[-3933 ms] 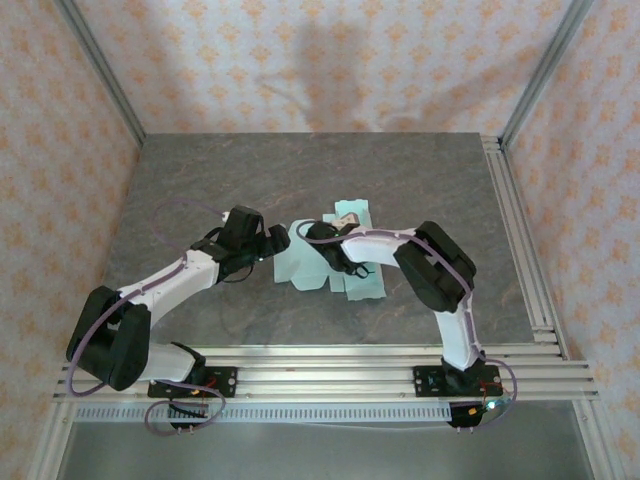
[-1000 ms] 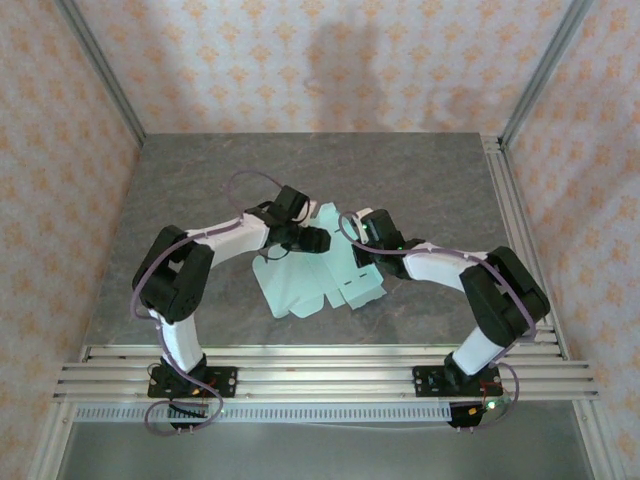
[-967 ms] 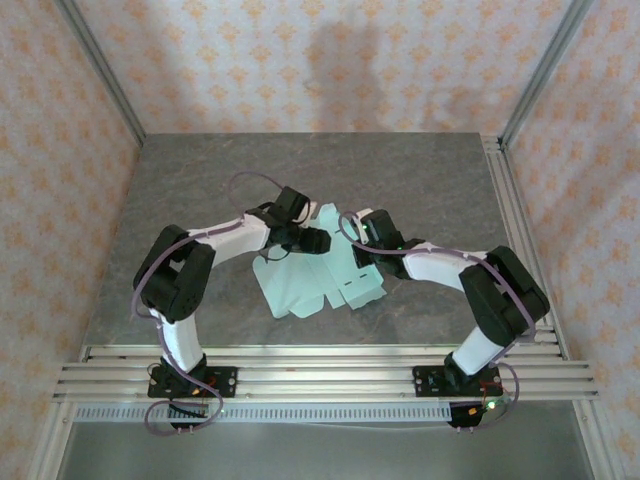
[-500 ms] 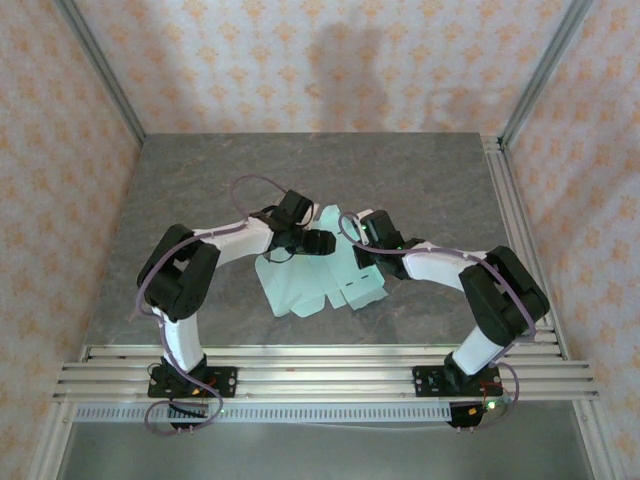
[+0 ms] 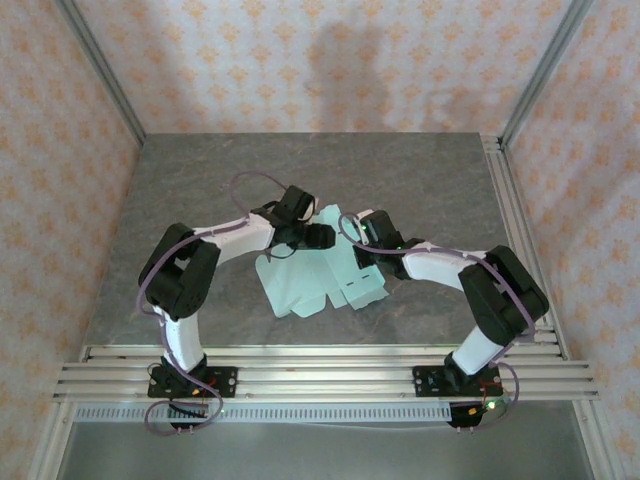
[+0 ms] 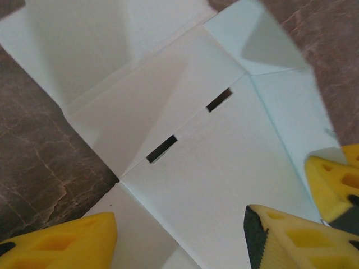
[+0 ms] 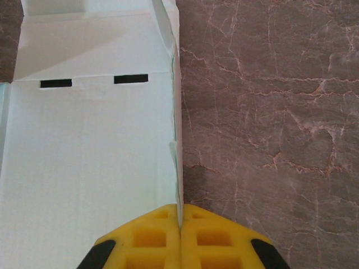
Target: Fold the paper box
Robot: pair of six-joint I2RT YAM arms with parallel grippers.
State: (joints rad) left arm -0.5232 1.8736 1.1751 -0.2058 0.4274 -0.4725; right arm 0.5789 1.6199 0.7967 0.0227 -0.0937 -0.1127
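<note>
Paper box — one die-cut sheet, mostly flat on the desk, turned since your arms came in: right fingers shut on its far-right edge, left fingers half open above its middle; folding barely begun.

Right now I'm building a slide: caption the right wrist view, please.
Right gripper shut on the paper box's upturned edge, marbled table alongside.
</note>
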